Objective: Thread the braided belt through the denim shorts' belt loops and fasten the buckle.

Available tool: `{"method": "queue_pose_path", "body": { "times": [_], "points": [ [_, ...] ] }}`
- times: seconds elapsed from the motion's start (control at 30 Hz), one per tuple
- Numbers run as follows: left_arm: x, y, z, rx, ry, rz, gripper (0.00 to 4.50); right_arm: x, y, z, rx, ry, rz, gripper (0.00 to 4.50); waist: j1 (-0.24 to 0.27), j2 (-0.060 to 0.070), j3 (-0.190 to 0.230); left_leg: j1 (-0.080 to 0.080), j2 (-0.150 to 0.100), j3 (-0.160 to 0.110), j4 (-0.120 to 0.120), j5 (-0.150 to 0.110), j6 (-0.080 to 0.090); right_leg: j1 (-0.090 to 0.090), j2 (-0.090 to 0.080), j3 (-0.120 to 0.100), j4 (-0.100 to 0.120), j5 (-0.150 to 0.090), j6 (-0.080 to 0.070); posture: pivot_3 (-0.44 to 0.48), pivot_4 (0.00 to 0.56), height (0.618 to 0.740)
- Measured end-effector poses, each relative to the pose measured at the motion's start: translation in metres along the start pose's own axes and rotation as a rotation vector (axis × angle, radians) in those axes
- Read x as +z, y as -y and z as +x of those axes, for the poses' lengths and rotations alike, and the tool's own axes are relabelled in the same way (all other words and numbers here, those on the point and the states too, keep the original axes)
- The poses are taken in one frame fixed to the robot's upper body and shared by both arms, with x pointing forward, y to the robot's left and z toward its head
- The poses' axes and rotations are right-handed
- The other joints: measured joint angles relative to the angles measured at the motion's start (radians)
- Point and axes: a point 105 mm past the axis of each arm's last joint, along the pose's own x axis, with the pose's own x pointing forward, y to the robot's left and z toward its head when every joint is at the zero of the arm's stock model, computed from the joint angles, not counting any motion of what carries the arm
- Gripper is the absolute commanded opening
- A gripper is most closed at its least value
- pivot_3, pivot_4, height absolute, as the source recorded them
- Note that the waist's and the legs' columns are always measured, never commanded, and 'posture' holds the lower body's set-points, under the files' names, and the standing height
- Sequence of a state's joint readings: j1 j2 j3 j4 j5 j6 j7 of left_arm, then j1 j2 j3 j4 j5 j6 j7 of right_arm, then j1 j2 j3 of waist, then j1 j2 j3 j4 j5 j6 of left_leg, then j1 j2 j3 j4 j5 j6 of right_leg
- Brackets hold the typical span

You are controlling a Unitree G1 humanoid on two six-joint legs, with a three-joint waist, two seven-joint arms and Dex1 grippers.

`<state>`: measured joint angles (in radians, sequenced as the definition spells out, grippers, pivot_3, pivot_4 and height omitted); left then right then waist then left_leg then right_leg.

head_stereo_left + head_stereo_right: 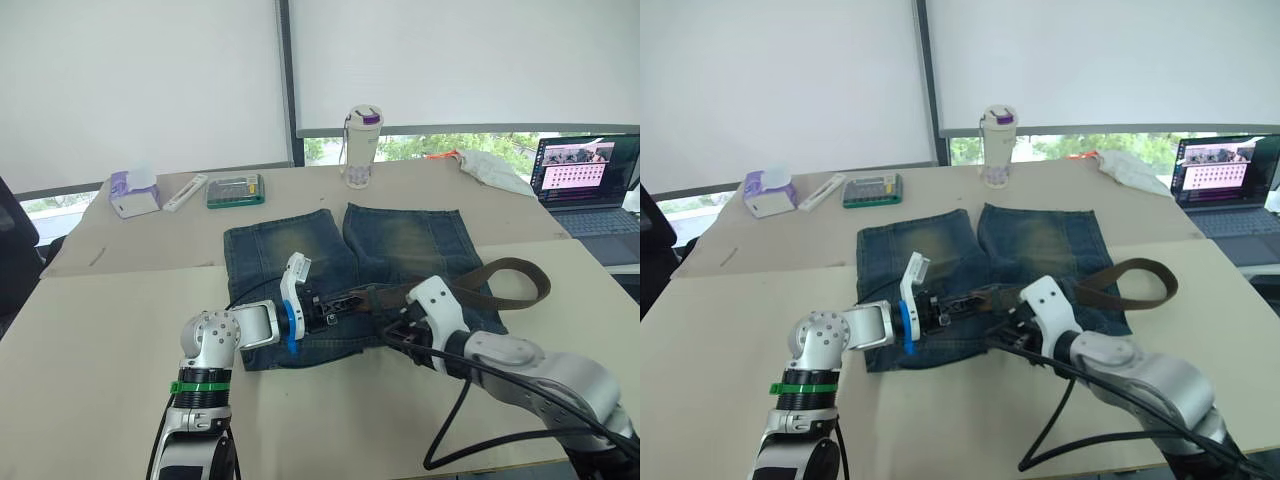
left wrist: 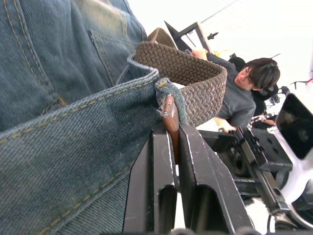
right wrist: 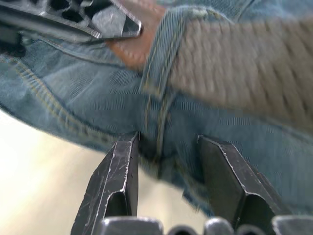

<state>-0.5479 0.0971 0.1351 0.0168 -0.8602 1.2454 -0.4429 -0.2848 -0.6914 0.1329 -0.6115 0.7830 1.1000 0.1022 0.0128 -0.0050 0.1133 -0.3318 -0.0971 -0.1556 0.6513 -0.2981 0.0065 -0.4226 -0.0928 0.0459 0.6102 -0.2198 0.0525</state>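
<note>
Left gripper (image 2: 172, 147): clamped on braided belt (image 1: 470, 285) tip at a belt loop (image 2: 171, 95). Denim shorts (image 1: 400, 240): flat on table (image 1: 100, 340), waistband nearest. Belt runs left-right, looping right. Right gripper (image 3: 168, 156): jaws apart, apparently straddling waistband.

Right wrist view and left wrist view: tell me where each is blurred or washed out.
Right wrist view: the braided belt and the belt loop around it are soft and smeared, while the right end effector reads crisper. Left wrist view: belt weave and the denim shorts are sharp, the background behind the seated person is blown out white.
</note>
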Motion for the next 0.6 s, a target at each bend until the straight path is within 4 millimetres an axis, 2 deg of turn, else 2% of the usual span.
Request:
{"method": "queue_pose_path", "body": {
  "times": [0.03, 0.17, 0.2, 0.33, 0.5, 0.6],
  "points": [
    [0.0, 0.0, 0.0, 0.003, -0.004, 0.003, 0.0, 0.001, 0.001, 0.003, -0.003, -0.002, -0.007, 1.56, 0.0, 0.0, 0.0, 0.0, 0.0, 0.0, 0.0, 0.0, 0.0, 0.0, 0.0, 0.0, 0.0, 0.0, 0.0, 0.0, 0.15, 0.74],
    [-0.002, -0.002, 0.002, 0.017, -0.014, 0.012, 0.0, 0.001, 0.003, 0.01, -0.012, -0.002, 0.003, 0.2, 0.001, 0.0, 0.0, 0.0, 0.0, 0.0, 0.0, 0.0, 0.0, 0.0, 0.0, 0.0, 0.0, 0.0, 0.0, 0.0, 0.15, 0.74],
    [-0.002, -0.002, 0.002, 0.02, -0.014, 0.012, 0.0, 0.001, 0.004, 0.01, -0.016, -0.003, 0.001, 0.05, 0.0, 0.0, 0.0, 0.0, 0.0, 0.0, 0.0, 0.0, 0.0, 0.0, 0.0, 0.0, 0.0, 0.0, 0.0, 0.0, 0.15, 0.74],
    [0.001, -0.008, -0.007, 0.053, -0.019, 0.025, 0.0, 0.0, 0.005, 0.011, -0.022, -0.003, -0.002, 0.05, -0.001, 0.0, 0.0, 0.0, 0.0, 0.0, 0.0, 0.0, 0.0, -0.001, 0.0, 0.0, 0.0, 0.0, 0.0, 0.0, 0.15, 0.74],
    [0.009, -0.025, -0.046, 0.135, 0.005, 0.016, 0.0, -0.005, 0.012, 0.007, -0.051, -0.018, 0.012, 0.05, 0.001, 0.0, 0.0, 0.0, 0.0, -0.001, 0.0, 0.0, 0.0, 0.0, 0.0, 0.0, 0.001, 0.0, 0.0, 0.0, 0.15, 0.74],
    [0.007, -0.03, -0.071, 0.16, 0.008, -0.009, 0.0, -0.012, 0.025, 0.002, -0.096, -0.043, 0.016, 0.05, 0.006, 0.0, 0.0, 0.001, -0.002, -0.002, 0.0, 0.0, 0.0, 0.0, -0.001, -0.001, 0.0, 0.0, 0.0, 0.0, 0.15, 0.74]
  ]
}}
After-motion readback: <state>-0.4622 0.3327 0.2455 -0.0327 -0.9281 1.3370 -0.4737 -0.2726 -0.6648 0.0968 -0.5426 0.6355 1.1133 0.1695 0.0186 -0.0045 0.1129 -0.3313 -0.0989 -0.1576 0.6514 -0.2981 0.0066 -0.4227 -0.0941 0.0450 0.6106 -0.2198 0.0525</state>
